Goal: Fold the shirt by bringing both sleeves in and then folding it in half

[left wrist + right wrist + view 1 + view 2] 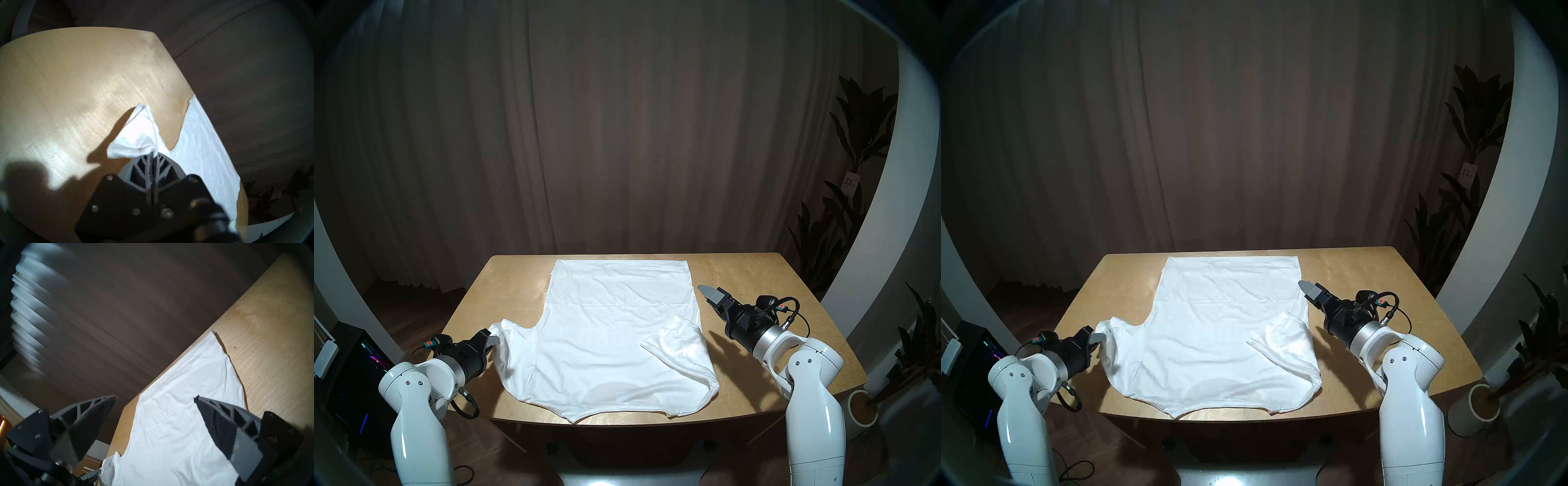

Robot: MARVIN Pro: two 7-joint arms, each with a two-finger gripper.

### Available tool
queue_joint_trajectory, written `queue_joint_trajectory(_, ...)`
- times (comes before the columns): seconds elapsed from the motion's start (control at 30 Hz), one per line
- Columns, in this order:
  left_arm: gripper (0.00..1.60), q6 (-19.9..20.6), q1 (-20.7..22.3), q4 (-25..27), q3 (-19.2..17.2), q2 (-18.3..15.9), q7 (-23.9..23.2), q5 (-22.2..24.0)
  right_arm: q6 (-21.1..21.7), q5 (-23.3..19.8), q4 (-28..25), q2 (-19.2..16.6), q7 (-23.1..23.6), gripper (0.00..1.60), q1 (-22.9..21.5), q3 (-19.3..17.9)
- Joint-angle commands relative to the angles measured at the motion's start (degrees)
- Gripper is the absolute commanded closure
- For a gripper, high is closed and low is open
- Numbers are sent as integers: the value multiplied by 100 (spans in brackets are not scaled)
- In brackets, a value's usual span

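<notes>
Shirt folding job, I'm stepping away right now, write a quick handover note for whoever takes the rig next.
Left gripper: shut on the left sleeve, pinching its outer edge, the cloth raised a little off the table.
Right gripper: open, holding nothing, above the table beside the shirt's right edge.
Shirt: spread on the table, collar end nearest the robot, no print showing.
Done: right sleeve already lies folded in over the body.
Left: carry the left sleeve in over the body and release, then fold the shirt in half.
</notes>
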State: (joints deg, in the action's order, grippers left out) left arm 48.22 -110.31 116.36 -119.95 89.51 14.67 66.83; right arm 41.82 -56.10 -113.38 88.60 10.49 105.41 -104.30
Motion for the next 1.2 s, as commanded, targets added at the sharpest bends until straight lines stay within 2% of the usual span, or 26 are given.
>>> queue_joint_trajectory(0.0, 160, 48, -36, 383, 277, 26, -98, -42, -49, -54, -56, -12, 106, 0, 22, -81)
queue_joint_trajectory(0.2, 160, 87, 137, 255, 943, -166, -198, -316, -23, -81, -13, -49, 183, 0, 74, -169)
queue_joint_trajectory(0.53, 160, 208, 428, 120, 2010, -282, -348, -739, -66, -166, -23, -48, 298, 0, 286, -448)
queue_joint_trajectory(0.77, 160, 210, 486, -238, 2425, -705, -679, -1149, -73, -237, -88, -98, 489, 0, 494, -618)
queue_joint_trajectory(0.9, 160, 293, 390, -220, 2461, -873, -799, -1237, -89, -249, -92, -143, 570, 0, 558, -709)
queue_joint_trajectory(0.93, 140, 278, 334, -178, 2461, -901, -811, -1272, -86, -255, -90, -153, 582, 0, 562, -727)
queue_joint_trajectory(0.97, 110, 284, 263, -126, 2427, -900, -796, -1285, -88, -255, -86, -167, 602, 0, 566, -741)
queue_joint_trajectory(1.0, 22, 310, 216, -92, 2398, -916, -803, -1280, -88, -255, -82, -177, 613, 0, 568, -750)
queue_joint_trajectory(1.03, 0, 286, 163, -60, 2377, -942, -847, -1291, -88, -253, -78, -187, 623, 0, 570, -756)
queue_joint_trajectory(1.17, 0, 220, -89, 189, 2177, -963, -966, -1248, -76, -232, -52, -242, 656, 0, 569, -764)
